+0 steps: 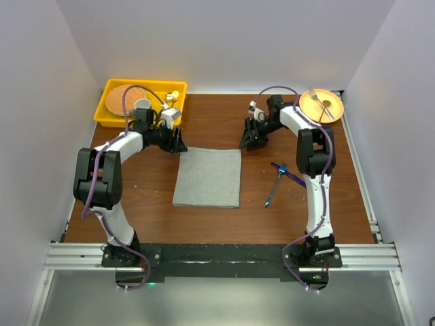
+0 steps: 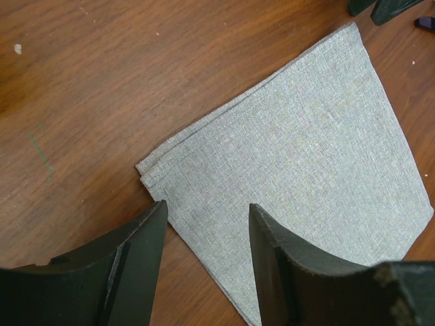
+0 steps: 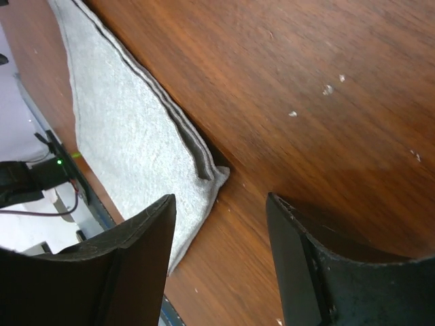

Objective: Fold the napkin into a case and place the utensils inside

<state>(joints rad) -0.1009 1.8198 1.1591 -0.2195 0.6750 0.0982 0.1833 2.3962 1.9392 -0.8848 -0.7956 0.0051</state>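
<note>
The grey napkin (image 1: 208,178) lies flat on the wooden table, folded in layers, with stacked edges showing at its far corners. My left gripper (image 1: 178,142) stands open at the far left corner. In the left wrist view the napkin (image 2: 306,149) has one edge running between the jaws of that gripper (image 2: 208,205), which hold nothing. My right gripper (image 1: 248,141) is open beside the far right corner. In the right wrist view the napkin (image 3: 129,136) ends just ahead of the gripper (image 3: 221,197), over bare wood. The blue-handled utensils (image 1: 282,178) lie crossed to the napkin's right.
A yellow bin (image 1: 109,112) at the back left holds a woven plate, a cup and small items, close behind the left gripper. An orange plate (image 1: 321,105) with a silver fork sits at the back right. White walls close in the table on three sides.
</note>
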